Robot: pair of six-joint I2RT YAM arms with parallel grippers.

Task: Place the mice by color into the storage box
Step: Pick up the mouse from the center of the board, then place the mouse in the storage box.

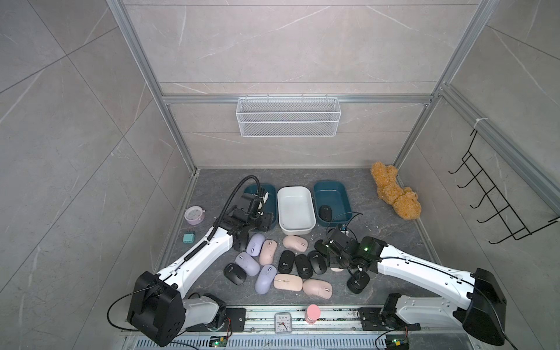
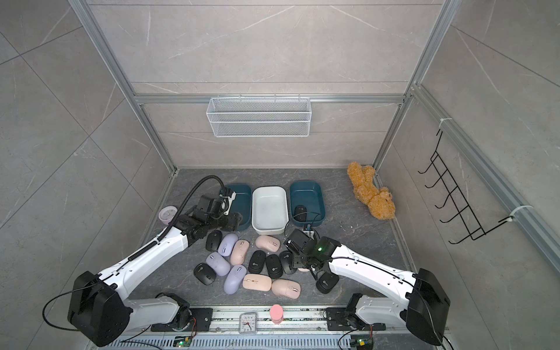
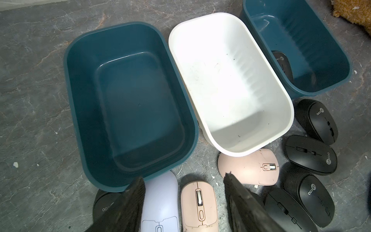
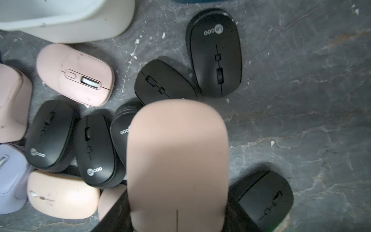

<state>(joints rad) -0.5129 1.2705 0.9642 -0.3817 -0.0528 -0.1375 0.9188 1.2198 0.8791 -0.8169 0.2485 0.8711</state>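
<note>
Near the left edge of the bench (image 1: 388, 230) stands a round lavender clock (image 1: 194, 214), with a small teal block (image 1: 188, 238) a little closer to the front edge. The left gripper (image 3: 184, 176) hangs above the near end of the left teal box (image 3: 84, 120), its jaws apart and nothing between them. In the left wrist view a lavender mouse (image 3: 160, 200) lies on the bench under the gap. Three boxes stand side by side toward the far edge: the left teal box, then the white box (image 1: 295, 209) right beside it, then the right teal box (image 1: 333, 194). One black mouse (image 1: 325, 212) lies in the right teal box, at its near end. In front of the boxes, around the middle of the bench, the loose mice (image 1: 268, 251) lie close together: three lavender ones toward the left, pink ones among and in front of them, and a row of black mice (image 1: 303, 266) side by side toward the right. The right gripper (image 4: 176, 204) is clamped on a pink mouse (image 4: 177, 150) at the right side of that cluster. In the right wrist view this mouse covers part of the black ones behind it. A lone black mouse (image 1: 357, 281) lies just beside the right arm (image 1: 424, 272), toward the front edge. A tan teddy bear (image 1: 394, 194) lies in the far right corner.
</note>
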